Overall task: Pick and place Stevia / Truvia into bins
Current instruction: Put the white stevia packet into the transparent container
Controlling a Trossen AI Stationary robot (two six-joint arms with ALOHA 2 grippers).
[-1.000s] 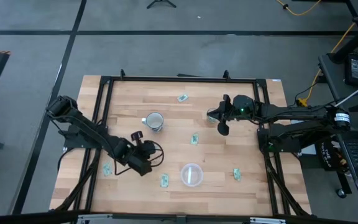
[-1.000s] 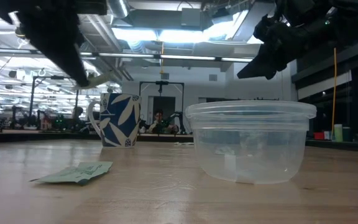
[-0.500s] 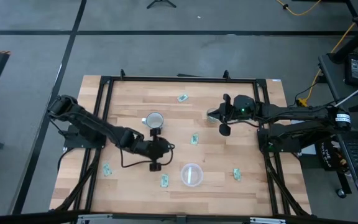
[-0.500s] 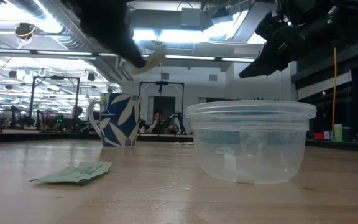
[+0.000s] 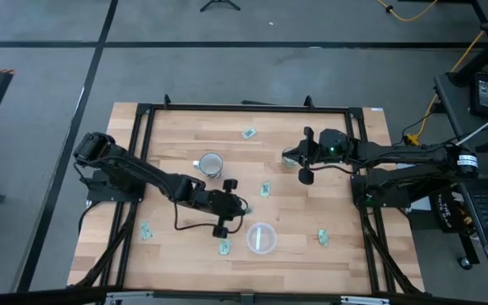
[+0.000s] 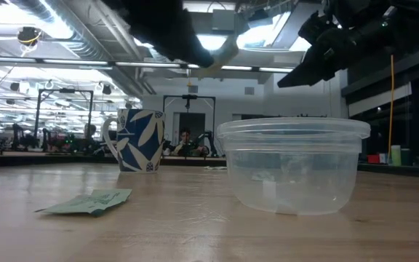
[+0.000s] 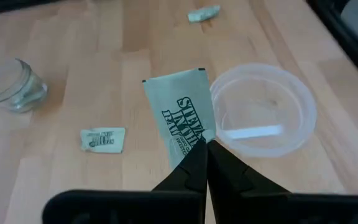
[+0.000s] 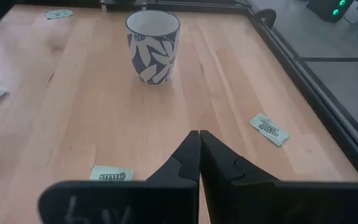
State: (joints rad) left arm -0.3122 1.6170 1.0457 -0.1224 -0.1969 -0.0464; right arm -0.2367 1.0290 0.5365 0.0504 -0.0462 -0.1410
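Observation:
My left gripper (image 5: 234, 206) hovers above the table's middle, just left of the round clear container (image 5: 261, 238), shut on a green and white Stevia sachet (image 7: 180, 115). In the low view the sachet (image 6: 222, 57) sticks out high above the table. Other sachets lie flat on the wood (image 5: 265, 190), (image 5: 224, 247), (image 5: 322, 237), (image 5: 146, 231), (image 5: 249, 133). A small clear glass cup (image 7: 8, 84) stands on the table. My right gripper (image 5: 306, 175) hangs shut at the far right, holding nothing; its fingertips (image 8: 199, 148) are closed together. My left gripper pinches the sachet by one short end (image 7: 196, 140) between its two fingertips. The fingers slant down toward the table's right side. The rest of the sachet juts out past the fingertips, lifted clear of the table, printed face toward the wrist camera.
A blue and white flowered mug (image 5: 211, 163) stands left of centre toward the far side. A black metal frame (image 5: 244, 108) runs around the tabletop. Bare wood lies between the mug and the container.
My left gripper has carried the sachet toward the table's right edge, from near the left-front sachet to beside the clear container, rolling its wrist on the way. The sachet has stayed lifted clear.

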